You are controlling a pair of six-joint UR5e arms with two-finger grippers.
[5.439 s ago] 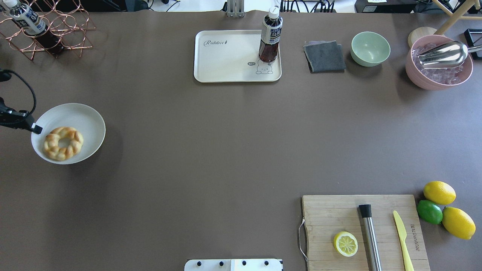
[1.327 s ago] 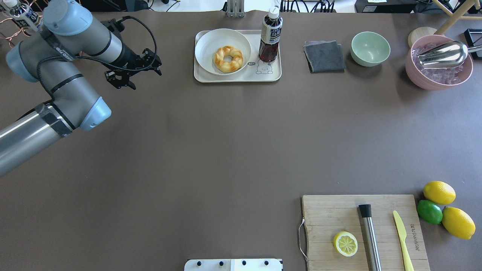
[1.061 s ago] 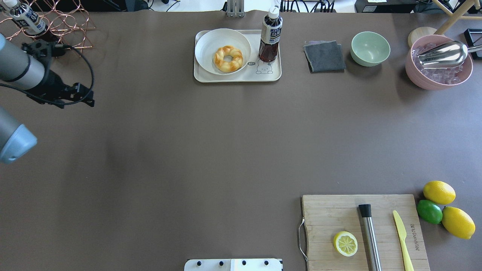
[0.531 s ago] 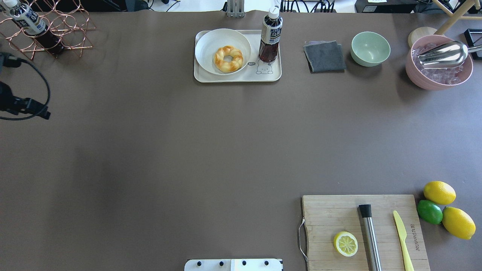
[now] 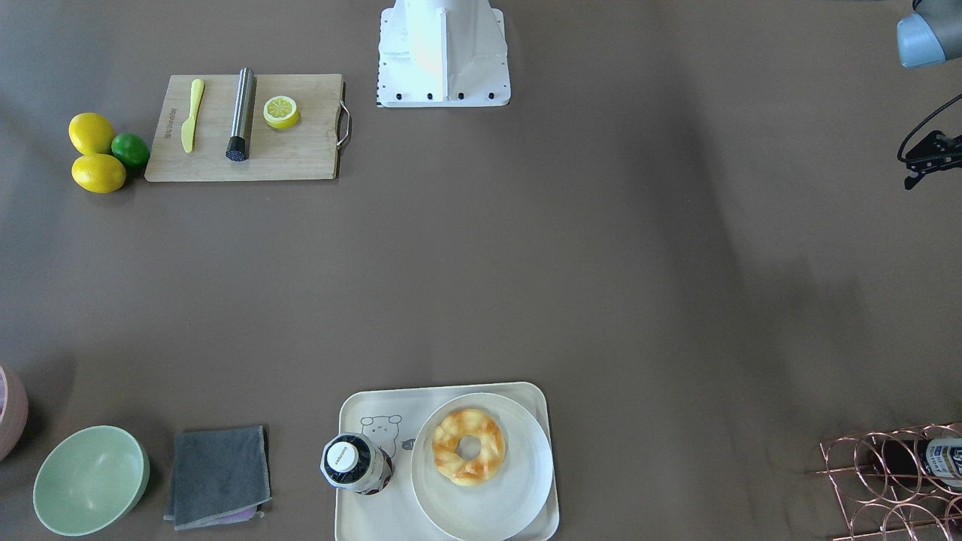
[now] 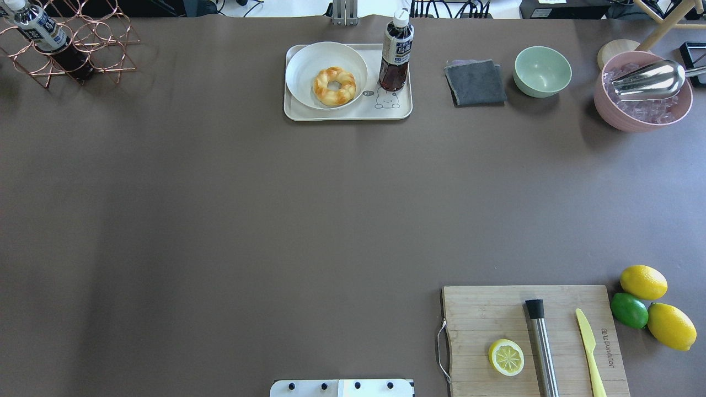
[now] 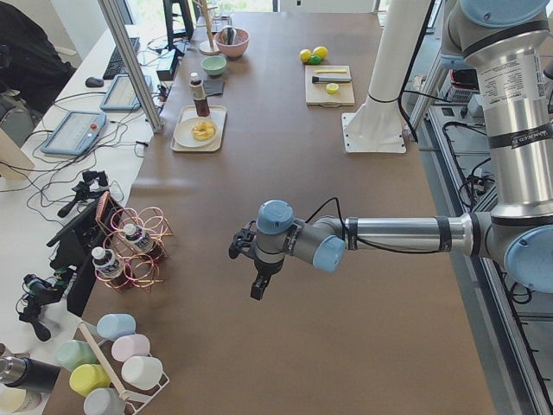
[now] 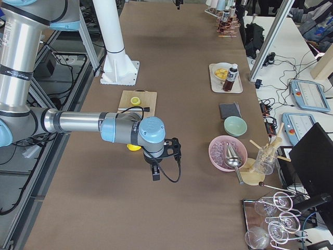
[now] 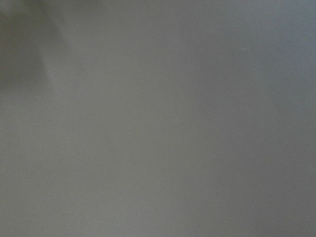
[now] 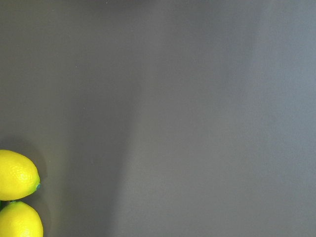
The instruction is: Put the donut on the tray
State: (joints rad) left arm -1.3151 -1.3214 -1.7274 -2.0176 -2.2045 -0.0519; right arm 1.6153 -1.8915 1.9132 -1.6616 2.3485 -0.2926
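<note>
The golden twisted donut [image 6: 334, 86] lies on a round white plate [image 6: 309, 63], and the plate stands on the cream tray [image 6: 353, 113] with the bear drawing at the table's far side. The front-facing view shows the donut [image 5: 468, 446], the plate [image 5: 481, 503] and the tray [image 5: 361, 409] too. My left gripper [image 7: 257, 290] hangs over bare table far from the tray; I cannot tell whether it is open. My right gripper [image 8: 155, 176] hangs near the lemons; I cannot tell its state either. Neither gripper shows in the overhead view.
A dark tea bottle [image 6: 396, 52] stands on the tray's right part beside the plate. A grey cloth [image 6: 475, 82], green bowl [image 6: 543, 70] and pink ice bowl [image 6: 642, 94] lie to the right. A cutting board [image 6: 496, 320] holds a lemon half [image 6: 506, 357]. A copper rack [image 6: 83, 49] stands far left.
The plate with the donut went from the table's left side onto the tray. My left arm then drew back from the tray and has left the overhead view.
</note>
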